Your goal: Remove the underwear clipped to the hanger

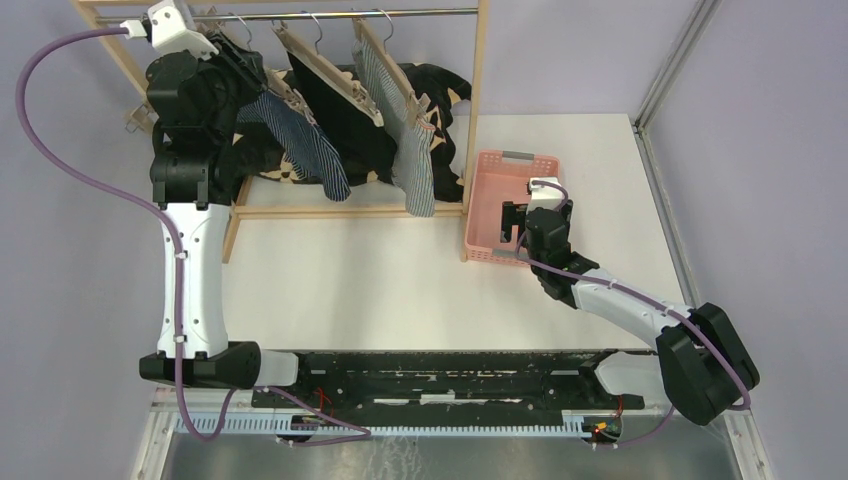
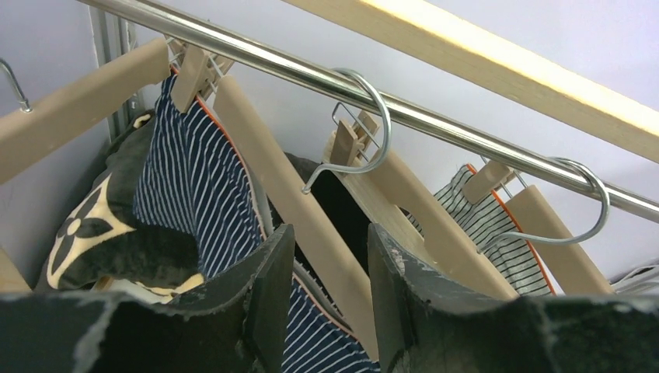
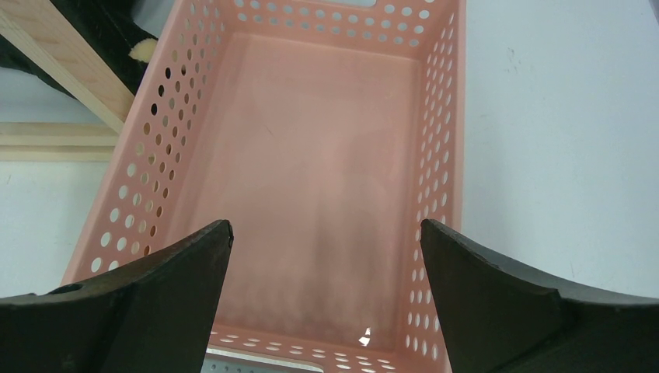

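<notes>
Three wooden hangers hang from a metal rail (image 1: pixel 330 17) (image 2: pixel 435 116), each with underwear clipped on. From left to right these are a navy striped pair (image 1: pixel 300 135) (image 2: pixel 194 186), a black pair (image 1: pixel 345 110) (image 2: pixel 342 210) and a grey pinstriped pair (image 1: pixel 412 160) (image 2: pixel 486 225). A wooden clip (image 2: pixel 190 78) pinches the navy waistband near the rail. My left gripper (image 1: pixel 255 78) (image 2: pixel 330 233) is raised at the navy pair's hanger (image 2: pixel 295 194). Its jaws stand partly apart, with the hanger arm and navy waistband in line with the gap. My right gripper (image 1: pixel 512 222) (image 3: pixel 326 233) hangs wide open and empty over the pink basket (image 1: pixel 515 158) (image 3: pixel 443 155).
A black cushion with cream flower marks (image 1: pixel 440 80) (image 2: pixel 85 233) lies behind and under the hanging clothes. The wooden rack frame (image 1: pixel 478 100) stands at the back left, its base bar on the white table (image 1: pixel 380 280). The pink basket holds nothing.
</notes>
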Motion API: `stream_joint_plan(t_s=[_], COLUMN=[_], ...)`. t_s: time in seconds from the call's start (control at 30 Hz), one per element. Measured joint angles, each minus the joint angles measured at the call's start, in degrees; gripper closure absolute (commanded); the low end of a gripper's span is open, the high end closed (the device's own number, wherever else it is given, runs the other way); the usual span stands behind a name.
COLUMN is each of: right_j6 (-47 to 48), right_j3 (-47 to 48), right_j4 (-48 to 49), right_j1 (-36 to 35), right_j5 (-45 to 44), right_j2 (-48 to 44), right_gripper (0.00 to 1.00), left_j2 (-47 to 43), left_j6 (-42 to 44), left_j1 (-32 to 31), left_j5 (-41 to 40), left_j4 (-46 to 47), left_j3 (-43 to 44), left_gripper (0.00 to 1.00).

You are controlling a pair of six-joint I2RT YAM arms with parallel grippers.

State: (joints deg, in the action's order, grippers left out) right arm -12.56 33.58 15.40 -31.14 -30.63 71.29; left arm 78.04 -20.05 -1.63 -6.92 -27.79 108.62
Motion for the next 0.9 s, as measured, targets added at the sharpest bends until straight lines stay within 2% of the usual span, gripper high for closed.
stream_joint_plan(t_s=[0.7, 0.9], right_j6=[0.0, 0.0], right_j3=[-0.3, -0.6], right_j4=[1.4, 1.8], right_j1=[-0.3, -0.3], right_j5=[0.0, 0.0], right_j2=[0.0, 0.0], right_gripper=[0.0, 0.0], left_j2=[2.5, 2.8], left_j6=[0.0, 0.0], left_j1=[0.0, 0.0], left_j5=[-0.7, -1.5], left_j4=[-2.6, -3.2], left_j3=[0.3, 0.3], left_gripper=[0.5, 0.56])
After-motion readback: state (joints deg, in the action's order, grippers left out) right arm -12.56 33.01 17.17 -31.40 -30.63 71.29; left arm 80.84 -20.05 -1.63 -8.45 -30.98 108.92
